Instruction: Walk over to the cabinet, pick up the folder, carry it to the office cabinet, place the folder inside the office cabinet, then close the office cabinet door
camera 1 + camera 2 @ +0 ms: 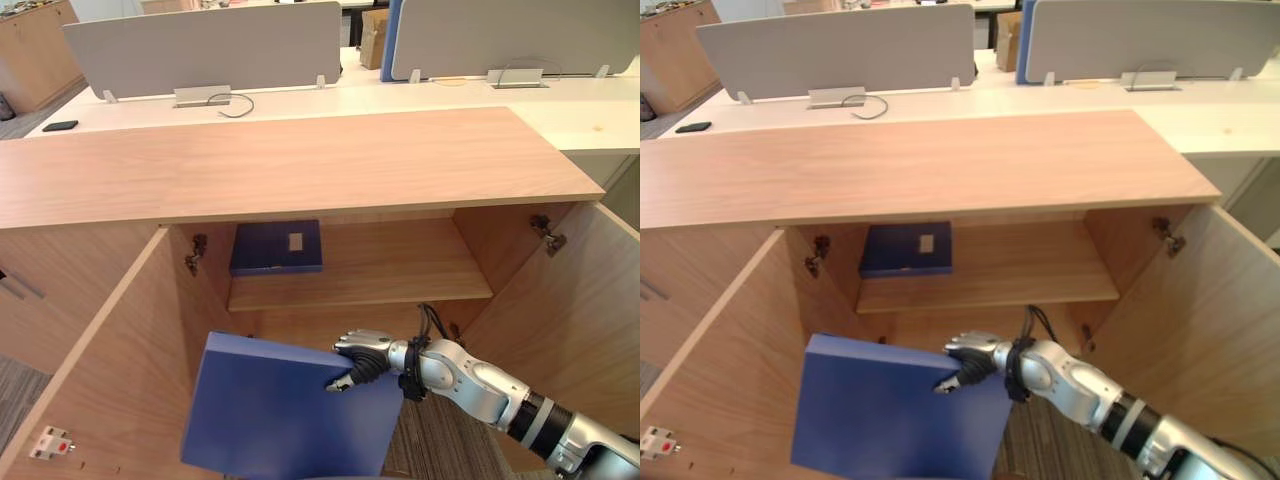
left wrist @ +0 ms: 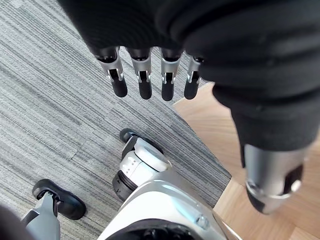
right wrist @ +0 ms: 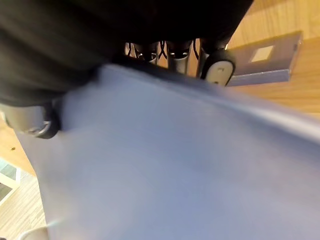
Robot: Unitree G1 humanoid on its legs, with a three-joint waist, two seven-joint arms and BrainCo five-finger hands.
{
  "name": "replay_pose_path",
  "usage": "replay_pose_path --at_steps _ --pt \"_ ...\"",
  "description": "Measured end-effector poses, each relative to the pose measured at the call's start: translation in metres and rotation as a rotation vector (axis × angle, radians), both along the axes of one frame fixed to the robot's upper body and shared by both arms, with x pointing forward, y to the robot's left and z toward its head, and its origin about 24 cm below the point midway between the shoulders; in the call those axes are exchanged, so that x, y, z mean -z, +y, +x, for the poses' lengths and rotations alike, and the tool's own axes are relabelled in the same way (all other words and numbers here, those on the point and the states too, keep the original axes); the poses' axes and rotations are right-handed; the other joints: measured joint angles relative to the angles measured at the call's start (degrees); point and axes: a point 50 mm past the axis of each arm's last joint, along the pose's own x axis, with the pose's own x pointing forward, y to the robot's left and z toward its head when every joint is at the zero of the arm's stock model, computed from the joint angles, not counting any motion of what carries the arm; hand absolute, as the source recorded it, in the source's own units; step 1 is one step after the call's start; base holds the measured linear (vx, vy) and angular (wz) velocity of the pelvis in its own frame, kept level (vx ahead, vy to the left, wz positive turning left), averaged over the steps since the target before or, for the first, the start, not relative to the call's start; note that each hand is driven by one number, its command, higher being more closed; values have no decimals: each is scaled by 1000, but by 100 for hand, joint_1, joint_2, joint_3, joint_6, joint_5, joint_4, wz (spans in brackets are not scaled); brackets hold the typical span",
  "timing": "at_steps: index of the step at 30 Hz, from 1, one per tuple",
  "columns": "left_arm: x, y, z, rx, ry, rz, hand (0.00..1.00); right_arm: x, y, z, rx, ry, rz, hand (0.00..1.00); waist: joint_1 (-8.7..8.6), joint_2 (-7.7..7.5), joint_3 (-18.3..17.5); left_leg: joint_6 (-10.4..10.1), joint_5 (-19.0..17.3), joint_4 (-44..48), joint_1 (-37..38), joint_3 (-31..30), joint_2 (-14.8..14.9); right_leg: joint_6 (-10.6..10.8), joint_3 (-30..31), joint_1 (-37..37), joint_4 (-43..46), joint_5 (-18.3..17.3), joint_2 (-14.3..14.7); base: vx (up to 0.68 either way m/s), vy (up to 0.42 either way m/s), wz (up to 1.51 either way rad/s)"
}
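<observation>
Folder, blue, flat and rectangular (image 1: 280, 410), held tilted in front of the open office cabinet of pale wood (image 1: 300, 165). It sits low in the opening, nearer the left door (image 1: 100, 370), in front of and below the inner shelf (image 1: 400, 275). Right hand (image 1: 362, 362) grips its upper right corner: fingers (image 3: 218, 67) hooked over the top edge, thumb pressed on the near face. Second dark blue folder with a pale label (image 1: 277, 247) lies flat at the shelf's left back corner. Right door (image 1: 575, 300) stands wide open. Left hand (image 2: 142, 80) hangs over grey carpet (image 2: 50, 100), fingers straight and loose, holding nothing.
</observation>
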Motion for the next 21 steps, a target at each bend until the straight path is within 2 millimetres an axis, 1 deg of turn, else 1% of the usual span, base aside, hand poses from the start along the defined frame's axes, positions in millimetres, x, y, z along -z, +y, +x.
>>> replay_pose_path --at_steps 1,2,3,4,5,6,7,9,10,12,13,14,15,16,17,18,19,20,21 --pt "-1 0 0 7 -6 5 0 14 -7 0 60 49 -11 100 59 -5 -103 39 43 -155 13 36 -59 98 -7 -1 -140 70 -66 88 94 -2" --pt "-1 -1 0 13 -12 6 0 29 -18 1 156 114 -10 100 96 1 -182 70 86 -282 11 72 -108 202 -12 1 -281 148 -111 96 89 1" --pt "-1 -1 1 15 -19 8 0 34 -23 2 206 142 -4 100 129 8 -198 76 100 -324 7 83 -125 238 -13 1 -336 182 -129 99 67 3" --pt "-2 -1 3 20 -30 10 0 45 -37 8 355 203 41 100 171 11 -203 90 135 -437 -2 98 -156 280 -14 -1 -469 249 -147 88 47 2" --pt "-2 -1 3 25 -35 12 0 50 -47 13 479 235 109 100 183 8 -202 98 163 -487 -18 100 -172 310 -15 -7 -559 305 -155 111 47 0" --pt "-2 -1 4 26 -41 13 0 51 -61 22 663 260 235 100 199 14 -198 103 172 -540 -53 112 -174 333 -14 -10 -712 381 -156 106 46 -3" --pt "-2 -1 4 29 -42 14 0 50 -71 29 796 260 349 100 209 18 -200 104 172 -567 -88 118 -174 341 -12 -12 -822 437 -156 107 44 -5" --pt "-2 -1 5 48 -42 14 0 39 -96 43 1078 214 628 100 228 38 -187 119 149 -582 -197 148 -177 376 -8 -15 -1071 574 -156 121 50 -5" --pt "-2 -1 6 49 -43 14 0 35 -102 47 1145 198 701 100 234 52 -175 121 135 -581 -219 165 -180 395 0 -18 -1132 613 -156 129 62 -12" --pt "-2 -1 9 51 -50 14 0 26 -124 59 1352 168 938 100 260 110 -112 140 81 -590 -236 281 -180 442 50 -19 -1307 738 -174 111 60 -21" --pt "-2 -2 9 51 -51 14 0 25 -127 60 1390 170 983 100 262 123 -104 146 69 -591 -237 310 -179 462 80 -26 -1339 769 -177 105 63 -32" --pt "-2 -2 11 51 -55 14 0 26 -130 62 1465 202 1103 100 288 171 -88 169 35 -588 -236 398 -157 524 153 -60 -1395 857 -170 86 55 -47" --pt "-2 -4 13 47 -61 9 0 29 -129 62 1525 248 1221 100 347 248 -81 177 7 -587 -245 524 -67 574 164 -151 -1412 987 -135 79 47 -57" --pt "-2 -5 15 46 -65 8 0 31 -127 62 1553 278 1291 100 394 289 -74 177 6 -588 -247 619 -32 587 162 -208 -1413 1073 -107 52 18 -74" --pt "-1 -8 20 43 -78 1 0 35 -122 62 1596 338 1402 100 474 378 -88 179 5 -590 -261 745 82 598 136 -299 -1428 1263 -46 45 29 -78" --pt "-2 -10 26 41 -103 2 0 39 -116 61 1630 391 1491 100 526 430 -100 196 -6 -588 -264 795 155 610 102 -391 -1433 1420 -18 37 31 -72" --pt "-3 -11 31 40 -120 5 0 41 -114 61 1644 413 1533 100 534 444 -95 196 -7 -582 -261 793 177 608 63 -409 -1433 1478 -4 14 27 -49" --pt "-4 -14 41 42 -150 2 0 42 -114 60 1666 440 1621 100 536 524 -50 213 -67 -557 -230 787 261 587 -77 -429 -1359 1571 68 -14 11 -27" --pt "-5 -15 51 41 -180 1 0 41 -115 60 1689 462 1722 100 520 563 -37 224 -120 -525 -226 773 334 601 -134 -597 -1048 1582 136 -40 8 -20"
